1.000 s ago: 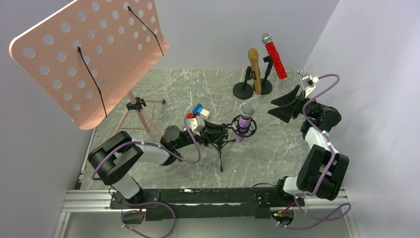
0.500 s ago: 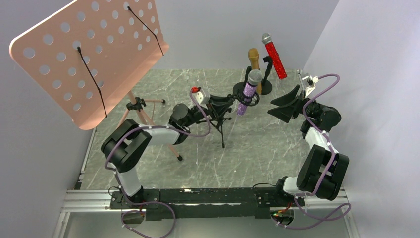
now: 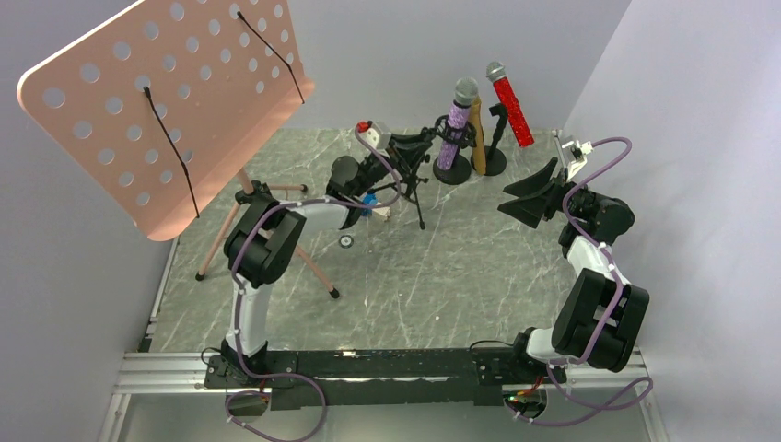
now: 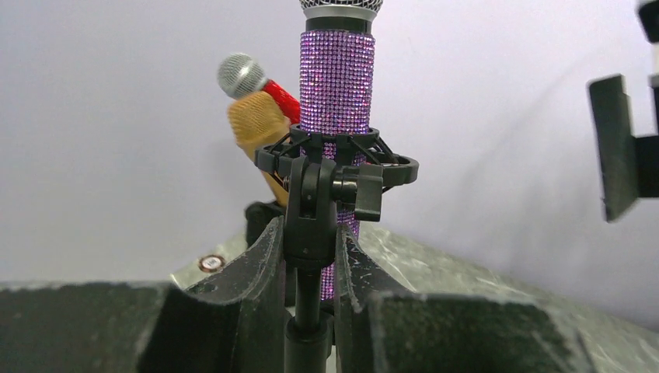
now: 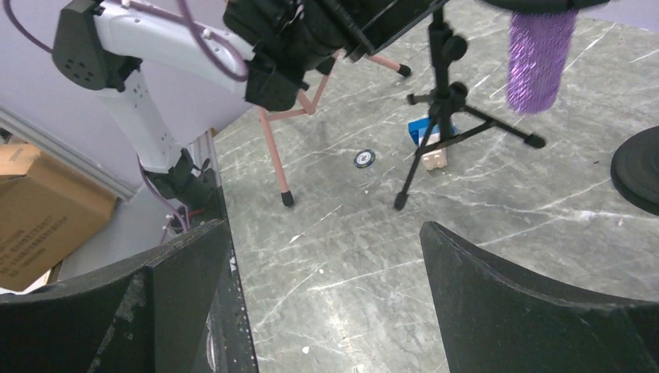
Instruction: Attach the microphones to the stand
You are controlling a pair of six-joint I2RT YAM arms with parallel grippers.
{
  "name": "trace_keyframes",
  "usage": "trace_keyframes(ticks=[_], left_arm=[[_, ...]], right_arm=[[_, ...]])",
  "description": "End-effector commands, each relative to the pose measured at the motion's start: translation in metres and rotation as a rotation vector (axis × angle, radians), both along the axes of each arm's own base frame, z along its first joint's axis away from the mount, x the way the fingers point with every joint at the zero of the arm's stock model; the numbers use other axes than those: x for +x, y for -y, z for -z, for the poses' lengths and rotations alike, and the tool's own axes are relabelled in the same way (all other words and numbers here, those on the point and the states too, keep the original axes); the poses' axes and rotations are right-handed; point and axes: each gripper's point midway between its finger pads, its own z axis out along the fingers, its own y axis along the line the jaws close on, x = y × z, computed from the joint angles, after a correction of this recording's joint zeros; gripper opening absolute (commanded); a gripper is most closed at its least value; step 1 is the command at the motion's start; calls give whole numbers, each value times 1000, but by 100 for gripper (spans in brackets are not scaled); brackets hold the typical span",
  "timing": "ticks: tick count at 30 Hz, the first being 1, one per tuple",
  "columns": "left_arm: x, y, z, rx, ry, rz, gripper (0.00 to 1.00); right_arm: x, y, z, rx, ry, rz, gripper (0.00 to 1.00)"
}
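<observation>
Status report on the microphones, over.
Left end effector shut on black tripod stand; right end effector open. Purple glitter microphone seated in shock mount. Gold microphone close behind.

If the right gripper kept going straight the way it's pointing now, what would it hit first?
Probably the black tripod stand, near its legs: the right gripper has its open jaws aimed at it across the bare marble table. Depth is unclear, so it might touch the table first.

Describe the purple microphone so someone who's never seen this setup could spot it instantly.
Look to the far edge of the grey marble table, where three microphones cluster. The purple microphone is the leftmost, upright in a black ring mount on the tripod stand gripped by the left gripper. Its purple glitter body sets it apart from the gold microphone and red microphone.
</observation>
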Motion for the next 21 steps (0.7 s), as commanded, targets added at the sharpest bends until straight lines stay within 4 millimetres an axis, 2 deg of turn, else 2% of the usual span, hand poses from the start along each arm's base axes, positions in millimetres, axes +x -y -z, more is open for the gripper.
trace_keyframes(ticks=[1,6,11,12,13,14,21], left_arm=[[19,-24,-80,-165,185,-19,0],[56,-34,-76,-155,191,-22,0],[96,-40,-62,-142,168,-40,0],[106,-39,-52,-131,147,-42,0],[112,-40,-54,-134,150,-45,0],[120,-40,-45,-128,135,-50,0],[147,-41,-13,-115,89,-97,0]], right_arm=[[-10,-1,2,-151,185,-46,100],[-9,-1,3,-149,179,-48,100],[-8,0,5,-145,169,-48,100],[-8,0,6,-144,166,-48,100],[-7,0,6,-144,166,-49,100],[-7,0,6,-143,165,-48,100],[-5,1,9,-138,150,-50,100]])
